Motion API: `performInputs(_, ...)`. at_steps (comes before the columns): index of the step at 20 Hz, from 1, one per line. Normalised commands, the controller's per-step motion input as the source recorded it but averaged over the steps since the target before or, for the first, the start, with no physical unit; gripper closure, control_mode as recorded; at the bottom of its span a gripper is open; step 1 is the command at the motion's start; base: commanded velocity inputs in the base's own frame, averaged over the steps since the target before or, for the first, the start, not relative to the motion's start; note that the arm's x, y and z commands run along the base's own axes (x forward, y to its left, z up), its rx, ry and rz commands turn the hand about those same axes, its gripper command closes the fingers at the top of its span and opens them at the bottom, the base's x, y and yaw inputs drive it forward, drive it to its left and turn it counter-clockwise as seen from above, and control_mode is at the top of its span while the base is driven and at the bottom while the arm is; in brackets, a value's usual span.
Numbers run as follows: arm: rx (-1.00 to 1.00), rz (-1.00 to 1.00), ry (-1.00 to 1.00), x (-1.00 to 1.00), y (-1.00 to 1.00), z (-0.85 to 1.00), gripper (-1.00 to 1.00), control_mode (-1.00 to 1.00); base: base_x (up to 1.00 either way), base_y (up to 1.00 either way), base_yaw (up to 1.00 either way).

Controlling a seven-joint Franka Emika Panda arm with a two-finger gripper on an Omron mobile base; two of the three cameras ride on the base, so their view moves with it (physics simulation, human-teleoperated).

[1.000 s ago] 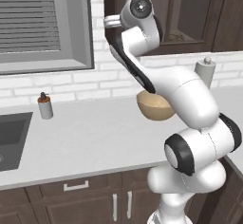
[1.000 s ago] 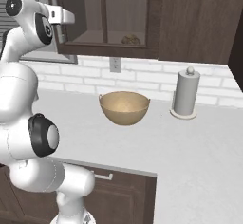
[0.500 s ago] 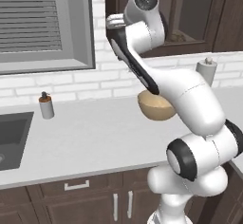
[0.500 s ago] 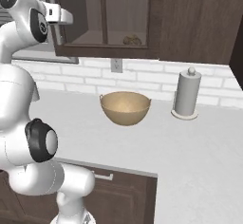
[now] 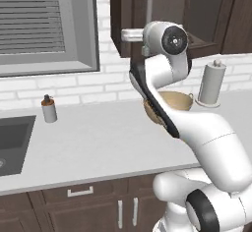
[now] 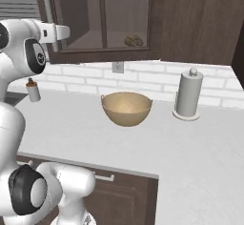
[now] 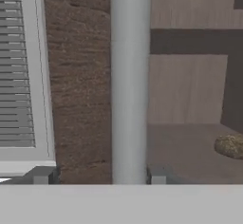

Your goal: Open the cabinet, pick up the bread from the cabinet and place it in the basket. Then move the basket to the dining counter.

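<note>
straddling cabinet [image 6: 143,24] handle [image 7: 130,80] | fingers [image 7: 43,175] wide, either side | bread [image 6: 134,40] inside | basket [image 6: 127,108] on counter [image 6: 190,143]

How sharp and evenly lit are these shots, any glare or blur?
Hand view: soft and blurry, the handle close up, the bread cut at the edge. Right base view: even flat light, faint shadow under the basket. Left base view: no glare.

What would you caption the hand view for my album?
Open claw straddling the cabinet handle, bread waiting inside.
</note>
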Motion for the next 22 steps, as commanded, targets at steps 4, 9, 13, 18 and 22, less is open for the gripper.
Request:
performInputs(4, 0.02, 0.00, 0.00, -0.81, -1.00, 0.00, 1.00, -1.00, 0.00, 0.00, 0.00)
performInputs(9, 0.02, 0.00, 0.04, -0.81, -1.00, 0.00, 1.00, -1.00, 0.00, 0.00, 0.00)
performInputs(13, 0.02, 0.00, 0.02, -0.80, -1.00, 0.00, 1.00, -1.00, 0.00, 0.00, 0.00)
performInputs(18, 0.02, 0.00, 0.00, -0.78, -1.00, 0.00, 1.00, -1.00, 0.00, 0.00, 0.00)
performInputs(22, 0.00, 0.00, 0.00, -0.75, -1.00, 0.00, 1.00, -1.00, 0.00, 0.00, 0.00)
